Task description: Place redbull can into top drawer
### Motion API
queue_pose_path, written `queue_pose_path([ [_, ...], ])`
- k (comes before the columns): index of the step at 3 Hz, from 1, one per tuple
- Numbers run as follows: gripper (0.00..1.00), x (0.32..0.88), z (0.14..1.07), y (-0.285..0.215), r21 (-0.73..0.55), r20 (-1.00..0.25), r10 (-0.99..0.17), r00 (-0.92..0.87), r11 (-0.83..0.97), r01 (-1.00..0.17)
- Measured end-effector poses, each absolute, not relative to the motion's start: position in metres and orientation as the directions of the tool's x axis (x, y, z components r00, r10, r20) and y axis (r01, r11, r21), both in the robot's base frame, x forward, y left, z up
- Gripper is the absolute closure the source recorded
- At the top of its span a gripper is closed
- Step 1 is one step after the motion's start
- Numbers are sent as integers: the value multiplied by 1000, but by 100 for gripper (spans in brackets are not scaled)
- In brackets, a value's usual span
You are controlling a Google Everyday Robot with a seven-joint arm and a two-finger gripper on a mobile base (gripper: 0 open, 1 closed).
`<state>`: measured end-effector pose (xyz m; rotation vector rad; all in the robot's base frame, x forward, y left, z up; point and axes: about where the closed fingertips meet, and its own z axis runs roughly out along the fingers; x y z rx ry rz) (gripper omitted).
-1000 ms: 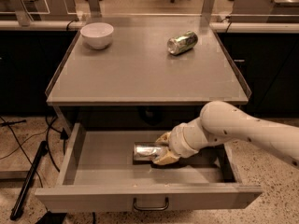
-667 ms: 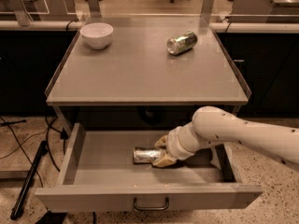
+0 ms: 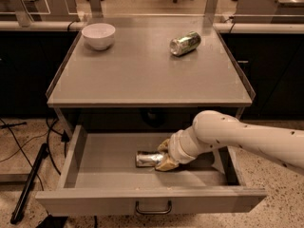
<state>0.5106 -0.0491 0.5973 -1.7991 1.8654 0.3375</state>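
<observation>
Status: gripper (image 3: 160,156) is down inside the top drawer (image 3: 152,198), which stands pulled out under the desk's (image 3: 142,80) front edge. The arm (image 3: 237,134) comes in from the right-hand edge side.

Redbull can (image 3: 146,159) lies on its side on the drawer floor, roughly below the middle of the desk's front edge. Its long axis runs parallel to that edge.

Fingers (image 3: 167,165): opening around the can's right end, one on the far side and one on the near side. The left end sticks out free. The gap is wider than the can body. The grip is opening, so I call it no longer held.

Handling, my read:
- Thin metal, light. If it's empty the wall will dent under a hard squeeze.
- Smooth and round. It slips in the fingers and rolls once freed.
- Lying parallel to the front edge, it would roll toward the drawer front or back. The walls would stop it.
- Best hold is across the body near mid-length. The fingers are nearer the end, so it may pivot if lifted.

The can looks to be resting on the floor already. I judge placement is nearly done and the release is under way.

Bowl (image 3: 98,34) sits at the far-left corner and the green-tinted can (image 3: 185,43) toward the far-right corner. Both are well apart from the gripper.
</observation>
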Motion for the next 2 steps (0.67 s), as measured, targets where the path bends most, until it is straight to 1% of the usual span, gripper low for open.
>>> queue_pose_path([
  [1,62,511,597,-49,-175,-525,-851,19,86,-981],
  [2,37,508,603,-50,-171,-521,-854,8,95,-981],
])
